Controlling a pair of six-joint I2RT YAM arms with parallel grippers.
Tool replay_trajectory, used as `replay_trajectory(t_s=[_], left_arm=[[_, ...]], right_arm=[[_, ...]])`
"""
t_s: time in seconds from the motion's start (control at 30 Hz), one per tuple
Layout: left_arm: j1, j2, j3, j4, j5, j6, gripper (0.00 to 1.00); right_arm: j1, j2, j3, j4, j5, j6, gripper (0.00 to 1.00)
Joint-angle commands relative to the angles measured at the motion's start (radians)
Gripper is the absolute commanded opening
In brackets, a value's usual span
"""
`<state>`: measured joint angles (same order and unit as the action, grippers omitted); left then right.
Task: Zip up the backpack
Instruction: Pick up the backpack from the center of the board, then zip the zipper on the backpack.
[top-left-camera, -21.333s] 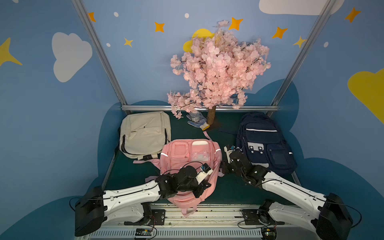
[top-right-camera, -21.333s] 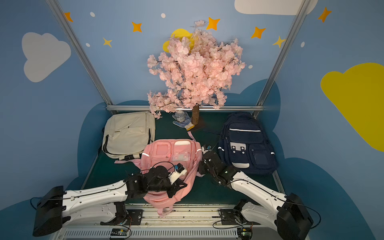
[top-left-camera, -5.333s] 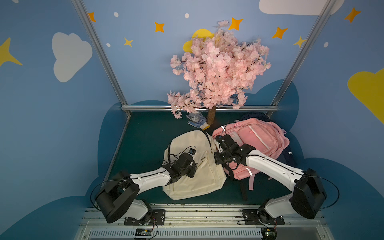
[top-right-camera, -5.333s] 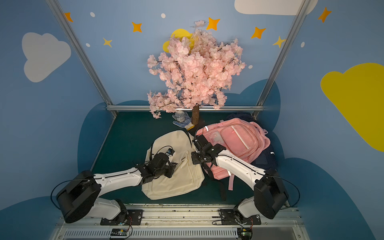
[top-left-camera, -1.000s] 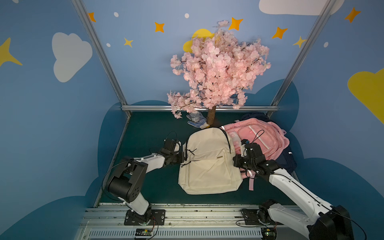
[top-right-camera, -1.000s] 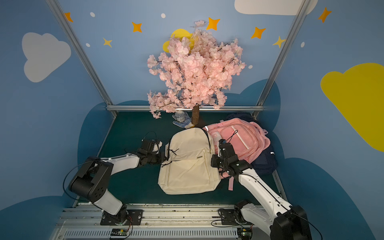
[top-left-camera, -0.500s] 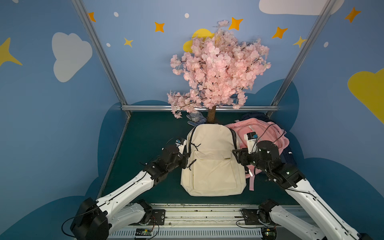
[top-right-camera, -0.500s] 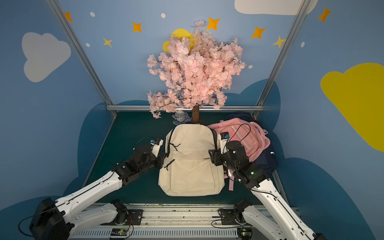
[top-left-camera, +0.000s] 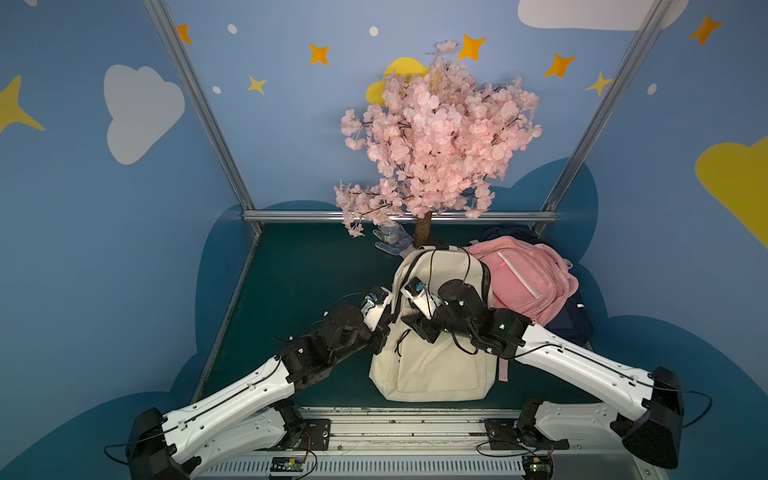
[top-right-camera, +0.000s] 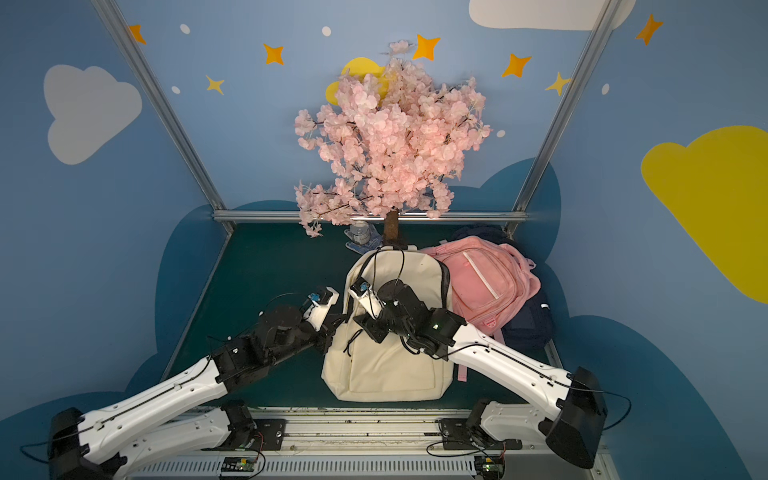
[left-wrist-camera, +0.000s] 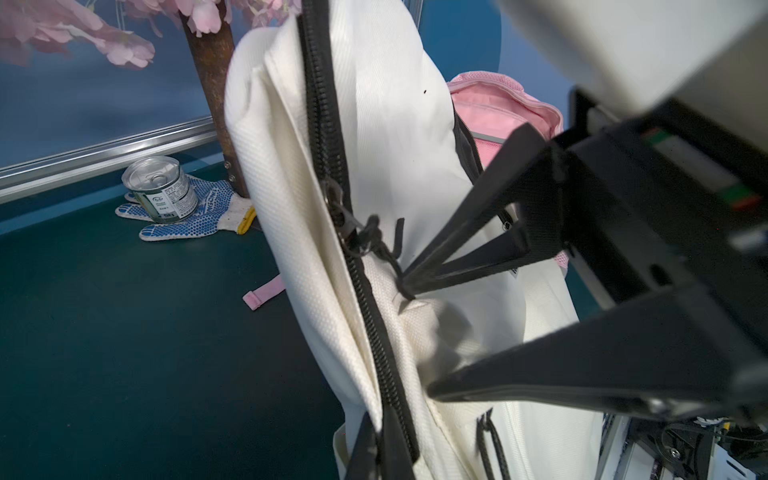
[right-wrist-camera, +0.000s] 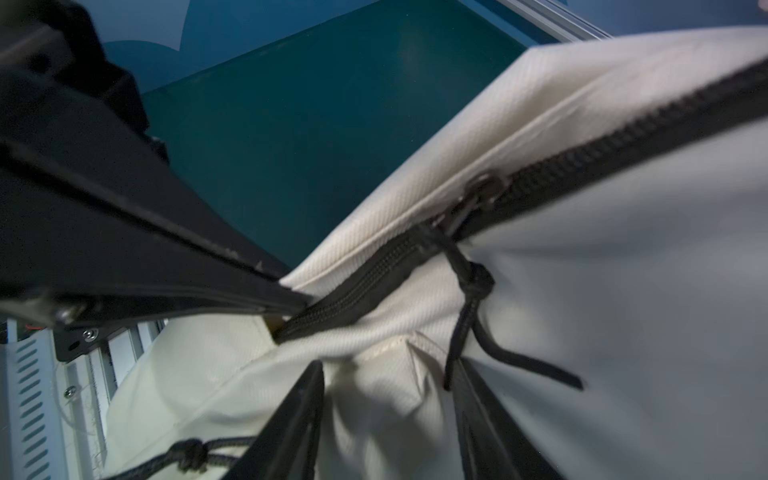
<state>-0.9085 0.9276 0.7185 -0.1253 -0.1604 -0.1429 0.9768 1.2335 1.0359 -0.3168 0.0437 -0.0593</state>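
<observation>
Shift: my R tool (right-wrist-camera: 386, 368) reached pull cord (right-wrist-camera: 473, 286), jaws apart, empty.
L tool (right-wrist-camera: 297, 303): clamps zip (right-wrist-camera: 374, 266) on backpack (top-left-camera: 436, 365).
Next: grab.

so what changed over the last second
The right gripper swung from the right side of the cream backpack across to its left zipper, now open at the pull cord. The backpack straightened. The left gripper stayed shut on the zipper edge; pink backpack and tree unmoved.

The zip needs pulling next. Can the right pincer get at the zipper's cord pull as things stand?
Probably yes. The right pincer stands open right at the cord pull, with nothing between them. The left pincer is shut on the cream backpack by the zip, off to one side.
</observation>
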Motion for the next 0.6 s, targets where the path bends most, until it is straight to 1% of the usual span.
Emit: replay_trajectory(t_s=[0.0, 0.13, 0.3, 0.37, 0.57], left_arm=[[-0.027, -0.010, 0.025, 0.044, 0.022, 0.039, 0.03], [-0.044, 0.001, 0.023, 0.055, 0.024, 0.046, 0.03], [-0.049, 0.006, 0.016, 0.062, 0.000, 0.049, 0.03], [-0.049, 0.001, 0.012, 0.063, -0.014, 0.051, 0.03], [-0.049, -0.019, 0.007, 0.043, -0.050, 0.046, 0.03]], right_arm=[[0.004, -0.007, 0.038, 0.059, 0.096, -0.045, 0.48], [0.007, -0.038, 0.016, 0.097, 0.148, -0.059, 0.43], [0.008, -0.081, -0.004, 0.102, 0.168, -0.076, 0.42], [0.008, -0.091, -0.005, 0.076, 0.169, -0.085, 0.42], [0.011, -0.129, -0.003, -0.058, 0.173, -0.117, 0.47]])
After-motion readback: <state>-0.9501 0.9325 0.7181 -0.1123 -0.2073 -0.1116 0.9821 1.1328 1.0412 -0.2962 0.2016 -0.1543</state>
